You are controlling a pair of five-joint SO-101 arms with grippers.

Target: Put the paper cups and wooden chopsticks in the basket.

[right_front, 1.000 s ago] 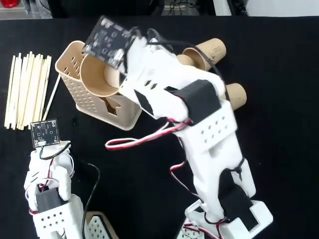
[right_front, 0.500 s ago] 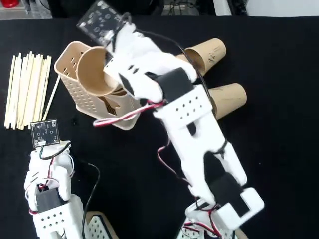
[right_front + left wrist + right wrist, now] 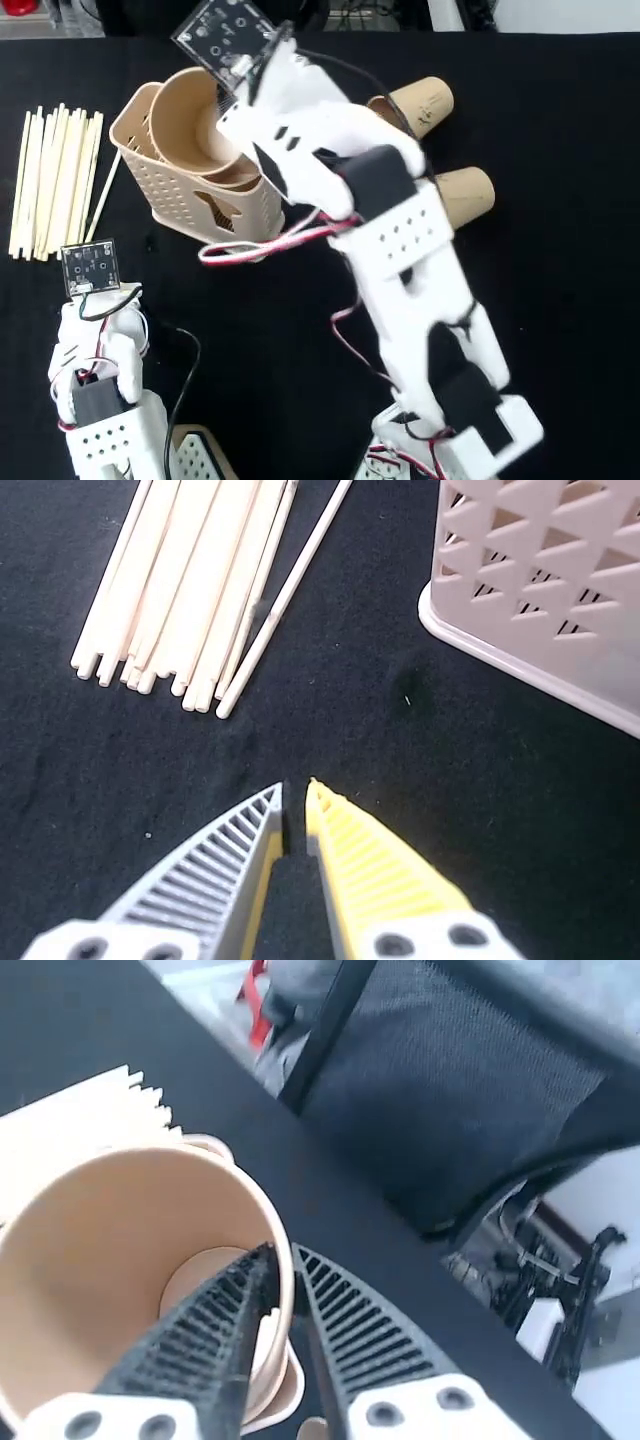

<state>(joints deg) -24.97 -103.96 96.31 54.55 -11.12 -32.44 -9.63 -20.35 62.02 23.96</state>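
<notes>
1. Chopsticks lie bundled on the table beside the basket.
2. Right gripper pinches the rim of a paper cup sitting in the basket.
3. Left gripper hangs slightly open and empty.

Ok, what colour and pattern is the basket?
The basket is cream plastic with triangular cut-outs in its walls, clearest in the left wrist view.

Cup across basket mouth

A laboratory or office workspace is indicated. A table draped in black cloth is seen, with cables massed along its far edge; a mesh-backed office chair is shown beyond it.
</notes>
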